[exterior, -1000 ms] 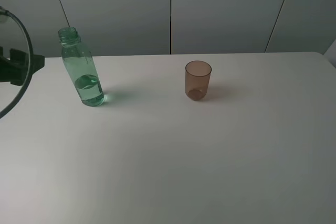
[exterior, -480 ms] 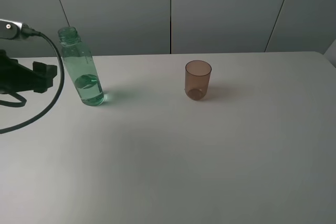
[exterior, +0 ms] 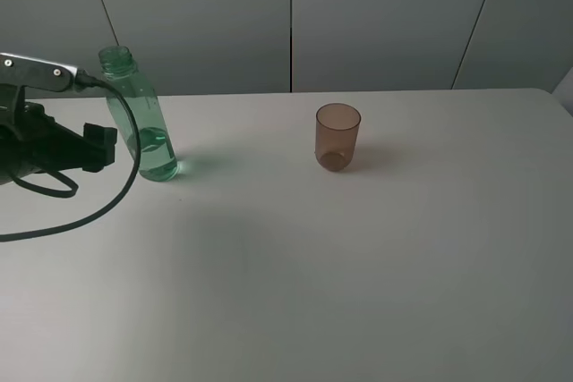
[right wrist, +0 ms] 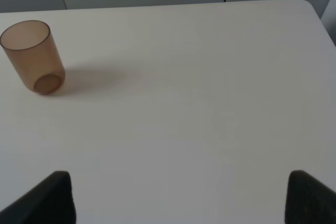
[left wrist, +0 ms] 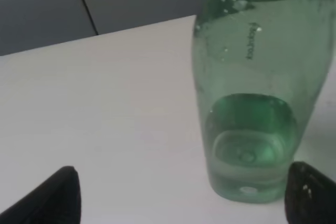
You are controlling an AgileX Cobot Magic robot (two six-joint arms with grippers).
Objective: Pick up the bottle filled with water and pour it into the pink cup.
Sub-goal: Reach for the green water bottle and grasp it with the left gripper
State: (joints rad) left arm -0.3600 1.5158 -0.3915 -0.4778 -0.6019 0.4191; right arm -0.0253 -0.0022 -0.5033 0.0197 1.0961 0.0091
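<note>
The green bottle (exterior: 143,123) stands upright and uncapped at the table's back left, with water in its lower part. It fills one side of the left wrist view (left wrist: 252,103). My left gripper (exterior: 100,148) is open and empty, just left of the bottle's lower body. In the left wrist view (left wrist: 184,187) the bottle stands ahead of the jaws, close to one fingertip (left wrist: 310,192). The pink cup (exterior: 337,136) stands upright and empty at centre back, also in the right wrist view (right wrist: 32,56). My right gripper (right wrist: 181,192) is open and empty, well short of the cup, out of the exterior view.
A black cable (exterior: 98,207) loops from the left arm over the white table (exterior: 313,266). Grey wall panels (exterior: 291,15) stand behind the table's back edge. The table's right corner (right wrist: 310,6) shows in the right wrist view.
My left arm has come in from the left edge and moved right, bringing its open gripper next to the bottle. Bottle and cup have not moved.
</note>
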